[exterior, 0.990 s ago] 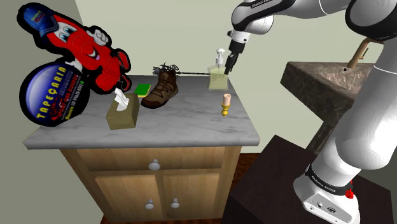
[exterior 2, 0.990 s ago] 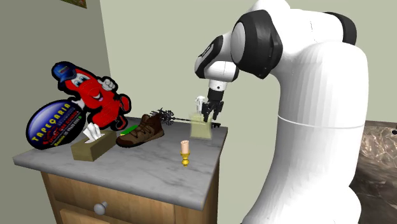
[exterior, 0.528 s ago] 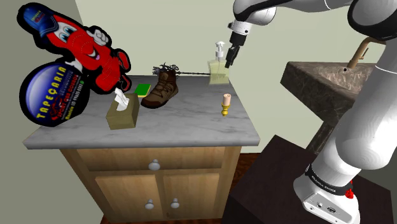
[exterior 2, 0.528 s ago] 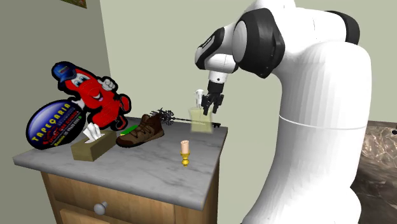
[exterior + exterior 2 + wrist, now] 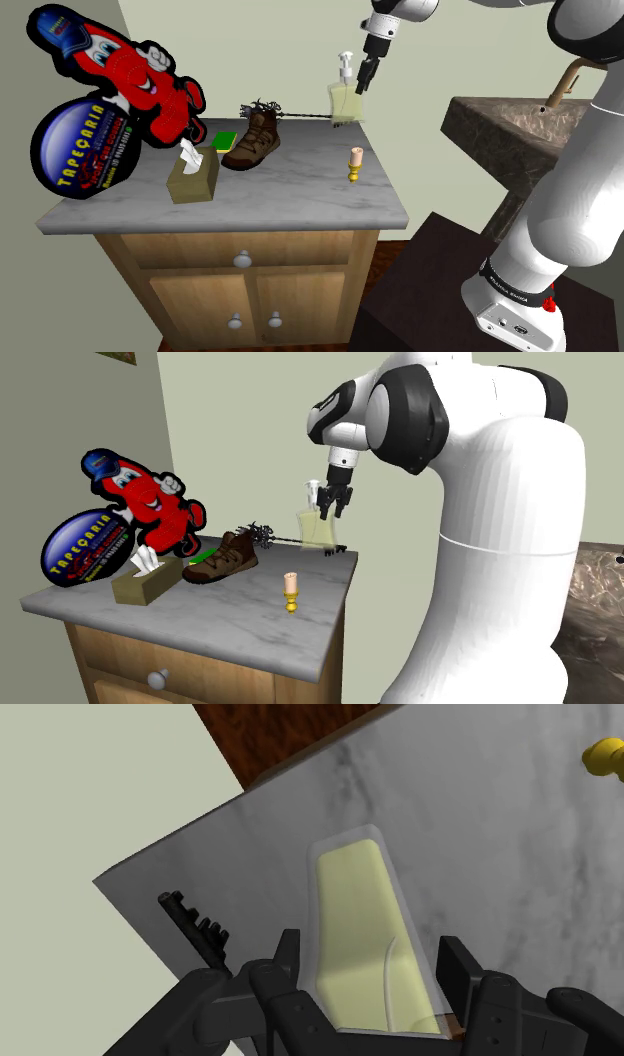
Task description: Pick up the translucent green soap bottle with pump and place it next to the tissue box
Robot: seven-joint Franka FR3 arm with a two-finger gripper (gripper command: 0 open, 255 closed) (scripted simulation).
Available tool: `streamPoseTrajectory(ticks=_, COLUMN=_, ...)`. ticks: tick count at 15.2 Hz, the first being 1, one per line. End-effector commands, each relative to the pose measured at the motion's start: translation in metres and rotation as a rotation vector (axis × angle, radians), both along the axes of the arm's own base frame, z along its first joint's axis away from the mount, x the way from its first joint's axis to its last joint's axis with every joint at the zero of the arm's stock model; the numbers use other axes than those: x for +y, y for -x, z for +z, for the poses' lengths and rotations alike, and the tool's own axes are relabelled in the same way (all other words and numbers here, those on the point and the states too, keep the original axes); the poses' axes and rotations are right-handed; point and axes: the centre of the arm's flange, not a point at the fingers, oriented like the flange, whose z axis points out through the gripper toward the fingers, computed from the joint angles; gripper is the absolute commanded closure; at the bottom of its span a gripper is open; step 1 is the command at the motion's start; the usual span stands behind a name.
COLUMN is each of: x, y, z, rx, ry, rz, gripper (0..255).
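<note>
Pincer (image 5: 363, 80) clenched around upper part of translucent yellow-green pump soap bottle (image 5: 343, 103), upright and just clear of marble surface (image 5: 300, 195) at its far corner, not yet held high enough to pass over brown boot (image 5: 253, 140) toward tissue box (image 5: 193, 178), well apart.

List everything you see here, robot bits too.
soap bottle: one, translucent pale green, between the fingers, counter's far corner
tissue box: one, tan, counter's front
boot: one, brown, mid-counter
sponge: one, green-yellow, beside boot
candlestick: one, gold, near counter's sink-side edge
key: one, black, behind boot
cartoon sign: one, red-blue, by wall
counter: one, grey marble
sink: one, dark stone, beside counter
arm: one, white
fingers: two, black, clasping soap bottle
</note>
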Motion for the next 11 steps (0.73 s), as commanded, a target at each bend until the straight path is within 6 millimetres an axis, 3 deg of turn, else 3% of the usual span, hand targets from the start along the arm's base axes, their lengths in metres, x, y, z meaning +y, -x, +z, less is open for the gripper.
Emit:
streamPoseTrajectory(ticks=1, x=0.000, y=0.001, z=0.010, rx=0.000, ry=0.000, rz=0.000, gripper=255)
streamPoseTrajectory(ticks=11, x=0.000, y=0.001, z=0.063, rx=0.000, ry=0.000, rz=0.000, gripper=255)
